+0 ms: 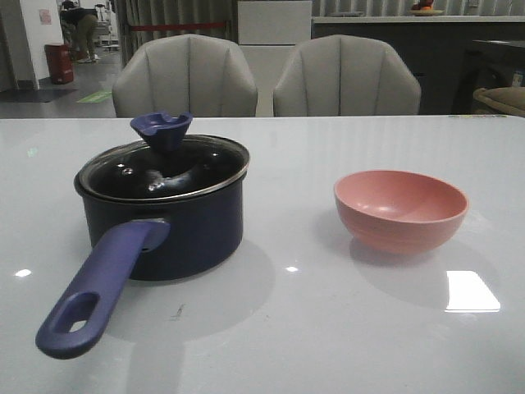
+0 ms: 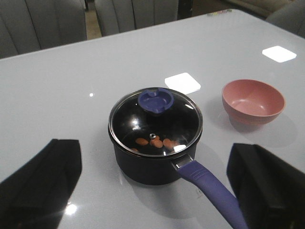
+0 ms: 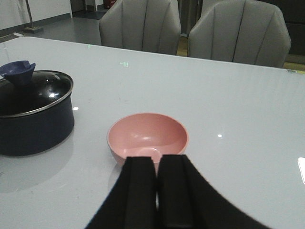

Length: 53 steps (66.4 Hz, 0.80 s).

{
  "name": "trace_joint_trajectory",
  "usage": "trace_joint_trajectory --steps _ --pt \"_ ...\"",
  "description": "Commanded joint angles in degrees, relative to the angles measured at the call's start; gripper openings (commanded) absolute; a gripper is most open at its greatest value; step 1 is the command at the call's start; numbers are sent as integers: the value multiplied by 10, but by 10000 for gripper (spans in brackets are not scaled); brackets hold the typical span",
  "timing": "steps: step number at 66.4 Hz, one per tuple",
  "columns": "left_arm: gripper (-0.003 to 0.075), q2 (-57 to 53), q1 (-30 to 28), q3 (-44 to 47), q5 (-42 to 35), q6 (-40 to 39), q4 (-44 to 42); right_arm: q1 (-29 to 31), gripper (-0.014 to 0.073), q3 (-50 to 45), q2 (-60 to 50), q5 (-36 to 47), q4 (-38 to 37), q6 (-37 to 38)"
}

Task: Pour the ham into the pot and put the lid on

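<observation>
the pot (image 1: pixel 176 222) is a dark navy round saucepan standing on the white table (image 1: pixel 287 328), left of the pink bowl (image 1: pixel 400 208) and well apart from it. its long purple-blue handle (image 1: pixel 98 287) has an oval hole near the end and points toward the near edge. the lid (image 1: pixel 164 168) sits level on the pot, clear glass with a thin steel rim and a flared purple-blue knob (image 1: pixel 161 130) on top. through the glass, in the left wrist view, the ham (image 2: pixel 155 141) shows as a few small flat orange bits lying on the black bottom. the bowl stands upright and looks bare inside. the left gripper (image 2: pixel 157 191) has its dark fingers (image 2: pixel 45 181) spread wide, holding nothing. the right gripper (image 3: pixel 157 191) has its fingers (image 3: pixel 140 191) pressed together, nothing between them, just short of the bowl.
</observation>
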<state>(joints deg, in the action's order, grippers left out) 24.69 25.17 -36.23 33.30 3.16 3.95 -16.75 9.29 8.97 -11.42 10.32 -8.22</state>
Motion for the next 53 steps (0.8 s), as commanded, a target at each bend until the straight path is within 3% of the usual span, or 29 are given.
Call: trace_joint_trajectory --steps 1,9,12,13,23,53 --pt "604 -62 1 33 -53 1 4 -1 167 17 5 44 -1 -5" --pt "501 -139 1 73 -51 1 6 -1 167 17 5 44 -1 -5" --pt "390 -175 1 90 -51 1 10 -1 167 17 5 44 -1 -5" --pt "390 -175 1 90 -51 1 10 -1 167 17 5 44 -1 -5" --pt "104 -223 1 109 -49 1 19 -1 167 17 5 44 -1 -5" --pt "121 -226 1 109 -45 1 19 -1 167 17 5 44 -1 -5"
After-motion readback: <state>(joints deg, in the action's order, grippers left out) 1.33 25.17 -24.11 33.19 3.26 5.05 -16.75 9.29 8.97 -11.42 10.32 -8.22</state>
